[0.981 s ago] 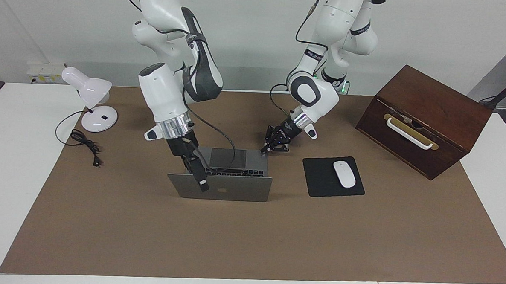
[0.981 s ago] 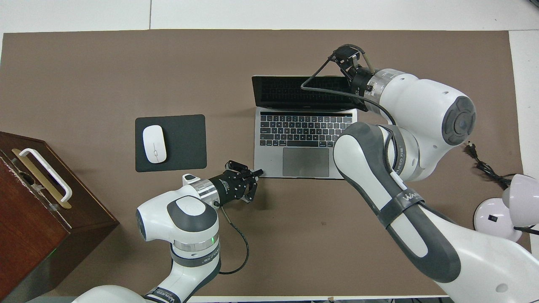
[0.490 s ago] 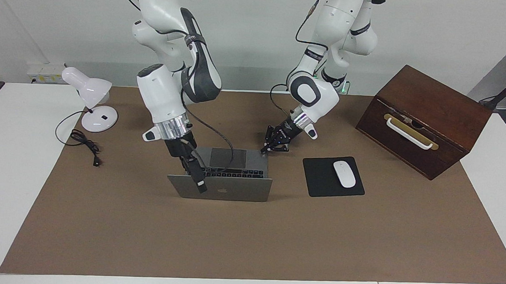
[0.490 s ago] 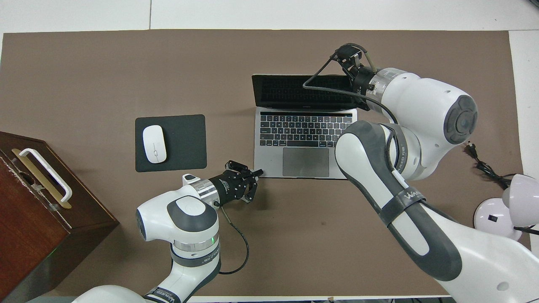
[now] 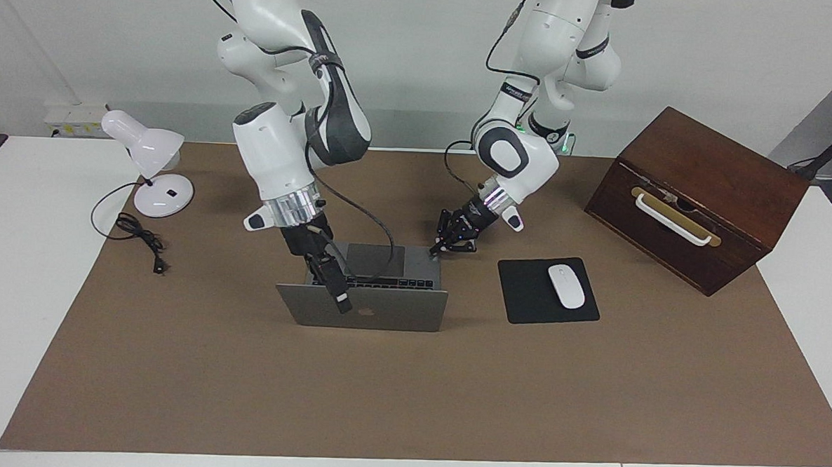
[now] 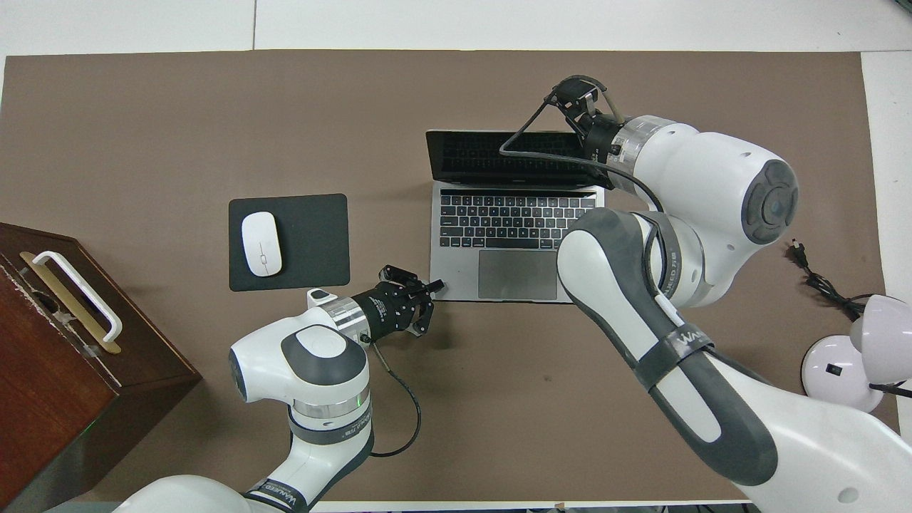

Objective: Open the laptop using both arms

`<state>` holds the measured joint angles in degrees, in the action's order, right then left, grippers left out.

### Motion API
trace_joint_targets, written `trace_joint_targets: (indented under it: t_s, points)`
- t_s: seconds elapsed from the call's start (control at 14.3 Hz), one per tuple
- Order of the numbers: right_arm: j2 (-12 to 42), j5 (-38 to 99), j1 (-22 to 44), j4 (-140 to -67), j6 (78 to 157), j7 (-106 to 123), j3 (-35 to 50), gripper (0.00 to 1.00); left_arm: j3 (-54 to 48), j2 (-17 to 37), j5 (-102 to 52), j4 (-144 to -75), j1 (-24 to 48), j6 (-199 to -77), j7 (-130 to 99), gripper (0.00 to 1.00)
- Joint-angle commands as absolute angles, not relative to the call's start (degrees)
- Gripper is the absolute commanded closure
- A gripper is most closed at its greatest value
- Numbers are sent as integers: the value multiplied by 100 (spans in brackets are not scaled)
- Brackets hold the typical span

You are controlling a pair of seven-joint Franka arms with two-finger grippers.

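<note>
A: Where is the laptop [image 5: 361, 308]?

B: Mid-tabletop [image 5: 409, 387], open, its lid standing up with the logo facing away from the robots. The keyboard and trackpad face the robots.

A: And the left gripper [image 5: 435, 249]?

B: Low at the deck's front corner, the one toward the mouse pad [image 5: 547, 290]. Its fingers are together, tips meeting, and the tip sits at that corner's edge. Nothing is held between them.

A: The right gripper [image 5: 340, 302]?

B: Farther out, at the lid's top edge toward the lamp [image 5: 149, 159]. It reaches over the keyboard and lies against the lid. I cannot tell whether its fingers are apart or together.

A: Anything else?

B: A mouse [image 5: 567, 286] on the pad, and a wooden box [image 5: 698, 197] at the left arm's end.
</note>
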<state>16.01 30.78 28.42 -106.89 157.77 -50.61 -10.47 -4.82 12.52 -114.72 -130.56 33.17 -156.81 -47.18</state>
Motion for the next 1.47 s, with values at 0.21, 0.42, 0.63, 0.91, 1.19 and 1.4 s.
trace_joint_targets:
  t_s: [0.21, 0.42, 0.63, 0.91, 1.19, 1.4]
  points:
    - [880, 3252, 2751, -10635, 14785, -5010, -1098, 0, -466, 1327, -11531, -12797, 3243, -15785, -4570, 100]
    - [616, 2973, 2567, -10626, 14284, -4774, -1125, 0, -466, 1222, -11365, -12675, 3068, -15829, -4579, 100]
    - [457, 2112, 2234, -10556, 13748, -4081, -1125, 0, -483, 1187, -10628, -12402, 2953, -16318, -4570, 100]
    - [247, 1583, 1724, -10389, 12764, -2543, -1134, 0, -475, 1187, -9882, -12182, 2682, -16471, -4570, 100]
    - [-43, 925, 1249, -10275, 11710, -1120, -1143, 0, -475, 1274, -8652, -11822, 2330, -16252, -4562, 100]
    - [-88, 423, 1125, -9757, 10524, -511, -1143, 0, -466, 1301, -7677, -11637, 1952, -15830, -4535, 100]
